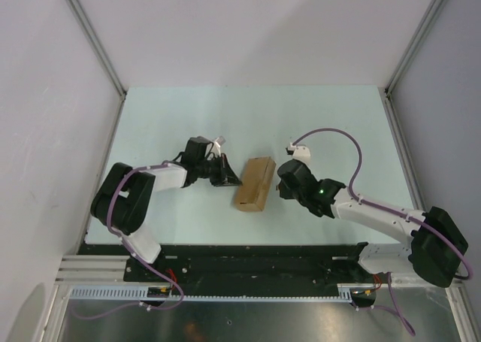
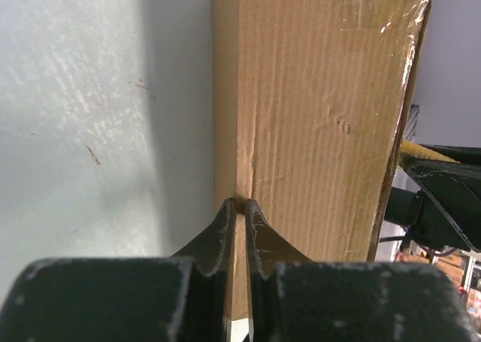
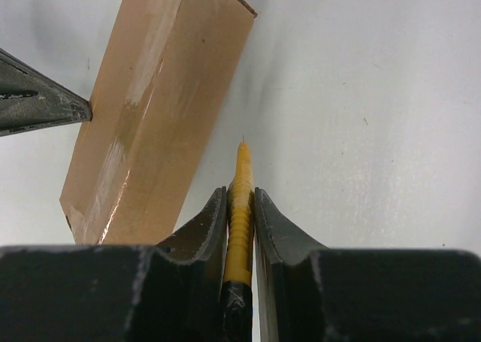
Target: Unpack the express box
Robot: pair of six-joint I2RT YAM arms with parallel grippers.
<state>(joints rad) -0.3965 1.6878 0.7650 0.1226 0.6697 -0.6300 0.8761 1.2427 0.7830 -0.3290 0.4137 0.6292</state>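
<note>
The express box (image 1: 254,184) is an oblong brown carton lying flat mid-table, with clear tape along its top. My left gripper (image 1: 231,180) is shut and empty, its tips pressed against the box's left long side. In the left wrist view the gripper (image 2: 239,204) touches the box (image 2: 316,116) at its upper edge. My right gripper (image 1: 280,179) sits just right of the box and is shut on a yellow-and-black utility knife (image 3: 242,169). The knife points forward over the table beside the box (image 3: 158,109), apart from it. The right gripper (image 3: 240,193) holds the knife upright on edge.
The pale table (image 1: 316,124) is enclosed by white walls with metal posts at the back corners. A purple cable (image 1: 338,135) loops above the right wrist. A black rail (image 1: 248,255) runs along the near edge. The left fingertip (image 3: 45,105) shows in the right wrist view.
</note>
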